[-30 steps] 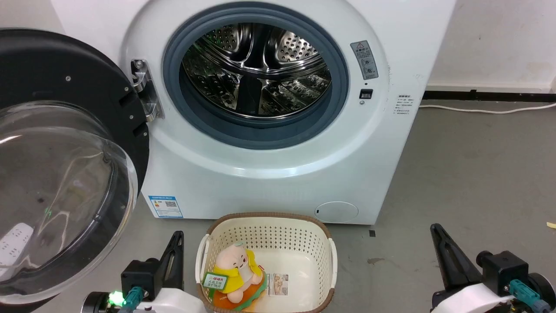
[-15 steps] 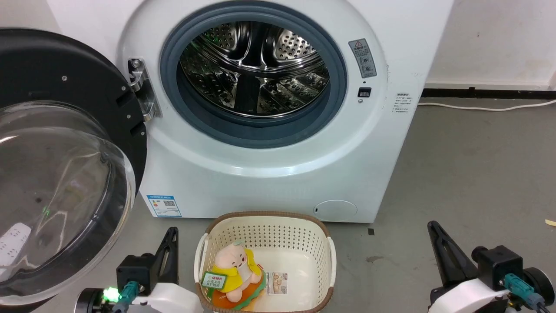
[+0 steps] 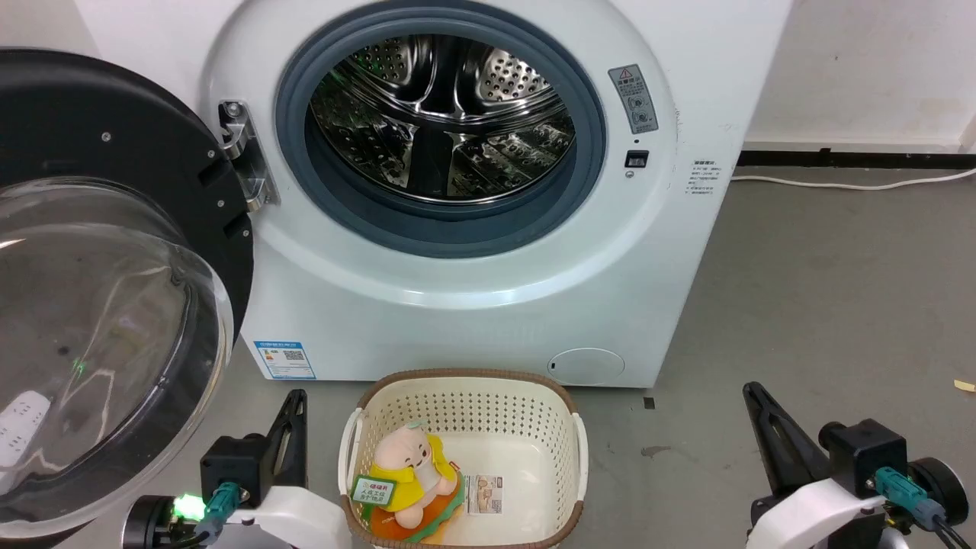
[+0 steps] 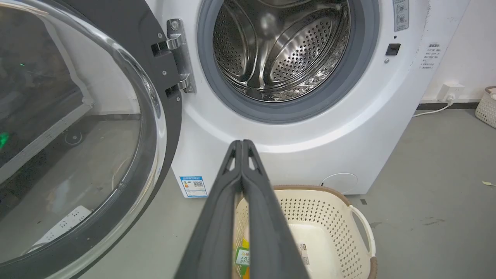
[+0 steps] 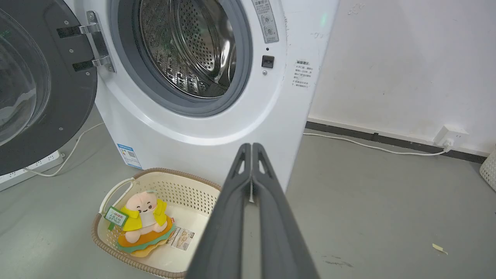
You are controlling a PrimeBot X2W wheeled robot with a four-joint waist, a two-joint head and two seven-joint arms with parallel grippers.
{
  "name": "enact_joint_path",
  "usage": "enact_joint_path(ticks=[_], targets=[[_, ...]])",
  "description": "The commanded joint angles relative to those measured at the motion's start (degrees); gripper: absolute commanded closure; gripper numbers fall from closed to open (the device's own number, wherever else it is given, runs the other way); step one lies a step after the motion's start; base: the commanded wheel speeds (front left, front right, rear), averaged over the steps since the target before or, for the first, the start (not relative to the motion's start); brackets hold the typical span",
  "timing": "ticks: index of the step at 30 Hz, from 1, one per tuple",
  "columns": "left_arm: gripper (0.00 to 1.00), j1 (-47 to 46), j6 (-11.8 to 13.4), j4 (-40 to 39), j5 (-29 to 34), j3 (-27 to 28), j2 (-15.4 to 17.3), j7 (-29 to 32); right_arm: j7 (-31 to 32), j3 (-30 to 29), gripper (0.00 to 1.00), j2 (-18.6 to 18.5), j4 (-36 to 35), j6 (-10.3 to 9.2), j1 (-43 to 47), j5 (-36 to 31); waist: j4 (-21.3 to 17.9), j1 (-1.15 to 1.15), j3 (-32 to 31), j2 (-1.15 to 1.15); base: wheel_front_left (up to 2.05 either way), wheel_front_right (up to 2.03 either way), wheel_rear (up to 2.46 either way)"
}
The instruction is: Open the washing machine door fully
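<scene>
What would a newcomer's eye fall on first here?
The glossy black washing machine door, with its bulging glass window, stands wide open at left, baring the steel drum. A cream basket holding a plush toy sits on the floor before it; the left gripper and right gripper are shut, empty.

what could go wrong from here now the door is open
The washing machine door hangs wide beside the left gripper; a sideways arm swing could strike its glass. The basket sits before the washing machine, so driving forward might shove it. A power strip on the floor near the door could snag wheels.
</scene>
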Motion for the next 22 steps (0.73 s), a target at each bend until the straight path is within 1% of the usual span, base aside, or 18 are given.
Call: enact_joint_path(ticks=[1,22], targets=[[1.00,-1.01,-0.30,-0.38,0.48,0.46,0.03,0.34,0.35,0.07,1.00,0.30,0.02,0.04,-0.78,-0.69,-0.03,0.00,0.03,0.00,0.00,0.00,0.00],[1.00,-1.07,-0.32,-0.48,0.59,0.57,0.03,0.51,0.52,0.09,1.00,0.30,0.02,0.05,-0.88,-0.80,-0.06,0.00,0.06,0.00,0.00,0.00,0.00]])
